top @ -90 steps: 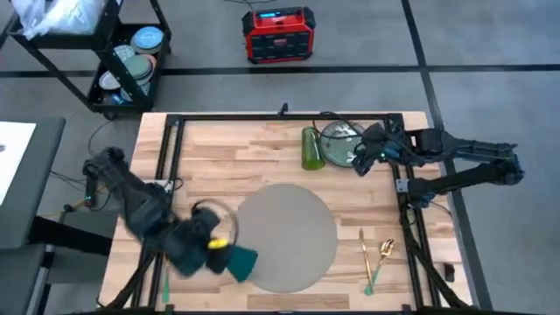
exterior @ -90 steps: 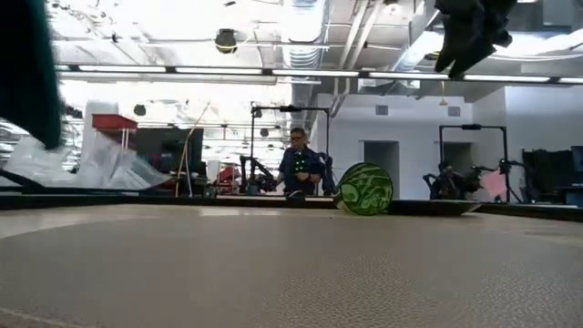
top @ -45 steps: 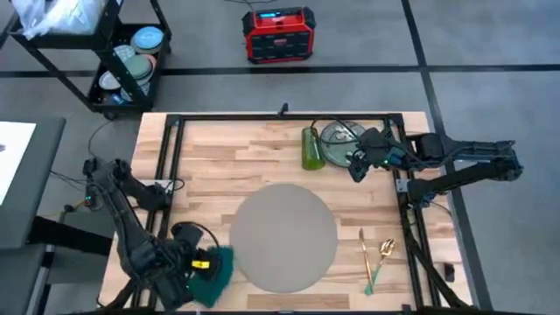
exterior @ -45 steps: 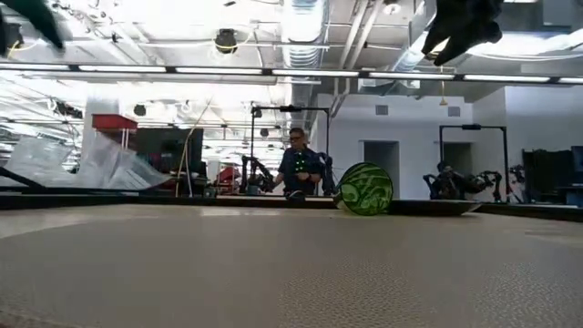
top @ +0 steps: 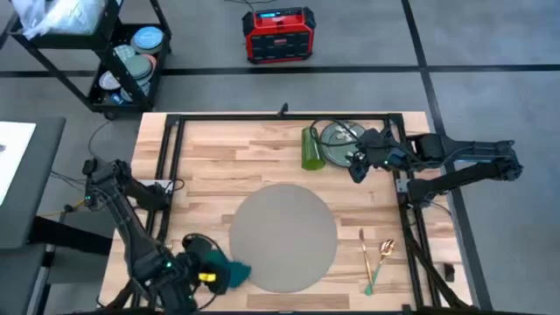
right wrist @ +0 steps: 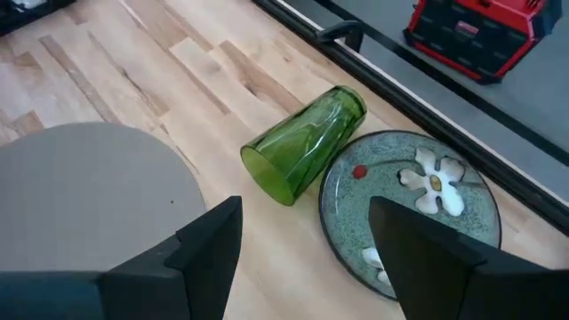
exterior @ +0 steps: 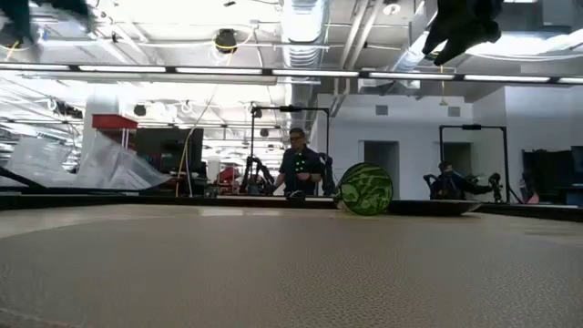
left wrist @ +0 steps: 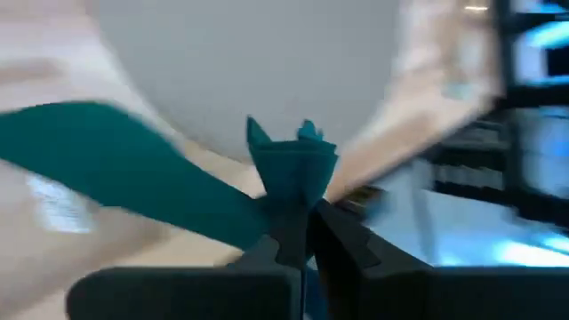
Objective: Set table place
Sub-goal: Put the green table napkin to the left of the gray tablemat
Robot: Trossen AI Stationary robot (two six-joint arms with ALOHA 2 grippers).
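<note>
The round grey placemat [top: 283,236] lies flat on the wooden table [top: 219,166]. My left gripper [top: 208,276] is at the near left, beside the placemat's near-left edge, shut on a teal napkin [top: 233,273]. At the far right my right gripper [top: 357,168] hovers open over the table, next to a floral plate [top: 337,142] and a green glass [top: 311,149] lying on its side. In the right wrist view the glass [right wrist: 302,147] touches the plate's rim [right wrist: 331,191]. The low view shows the right gripper [exterior: 463,25] high above the table. My left gripper pinches the teal napkin between its two fingers [left wrist: 286,242]. A bunched tuft [left wrist: 293,156] sticks out past the fingertips. The rest of the cloth [left wrist: 107,164] spreads off to one side. Whether it lies on the table, I cannot tell through the blur.
Gold cutlery [top: 363,252] [top: 386,248] lies on the table right of the placemat. Black frame rails [top: 171,149] [top: 404,188] run along both sides of the table. A black cart [top: 122,61] and a red box [top: 278,35] stand on the floor beyond the far edge.
My left gripper has swung toward the table's near edge with the teal napkin still in its hold. The napkin now sits by the placemat's near-left edge and still shows at the top left corner of the low view.
</note>
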